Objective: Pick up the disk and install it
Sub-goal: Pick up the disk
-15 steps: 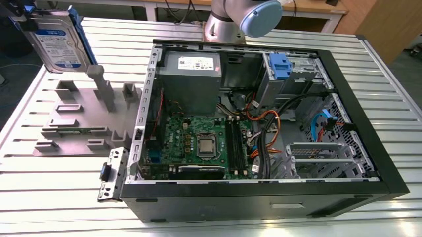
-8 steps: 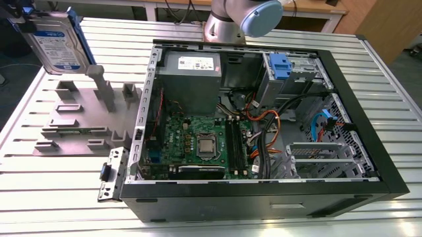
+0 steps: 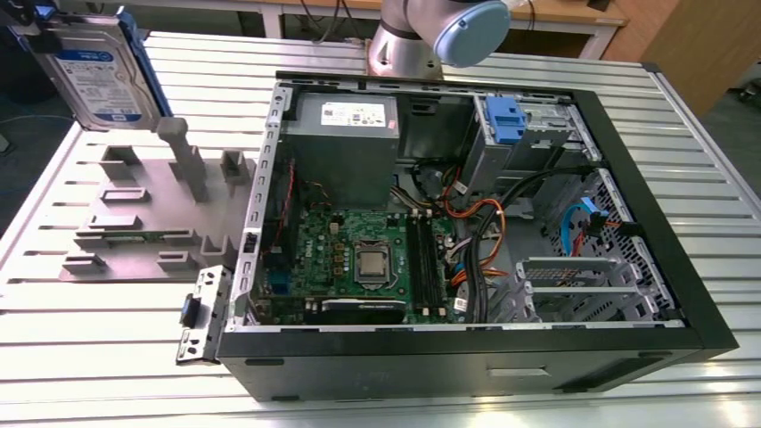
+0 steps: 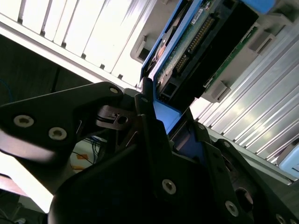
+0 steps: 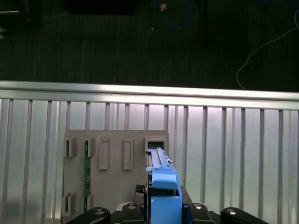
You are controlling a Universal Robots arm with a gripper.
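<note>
Open computer case (image 3: 476,357) on a slatted metal desk (image 3: 107,357), with the drive held aloft beyond it.

Nearest the onlooker: the black side wall of the case, lying on its side with the interior exposed. Inside, from front to back: green motherboard (image 3: 356,241) with its bare processor (image 3: 372,265); a bundle of orange and black cables (image 3: 482,214) toward the exterior view's right; the grey power-supply box (image 3: 345,143) with a white sticker against the rear wall; and a small upright blue latch piece (image 3: 505,120) beside the drive bay.

To the exterior view's left of the case: a grey fixture tray (image 3: 131,223) with upright posts and slots, lying flat on the desk.

Farther back, at the exterior view's upper left: the disk (image 3: 102,67), raised in the air over the far side of the tray, its white-and-blue label facing the camera and its blue carrier rail visible along the edges. In the second wrist view the black jaws are closed on the blue rail, the disk's (image 4: 196,42) connector edge and circuit board projecting beyond them. In the first wrist view the disk (image 5: 163,186) appears edge-on, above the tray (image 5: 112,140), with the desk edge and dark floor (image 5: 140,37) beyond.

Farthest: the arm's (image 3: 429,36) grey column and blue joint cap, behind the case.
</note>
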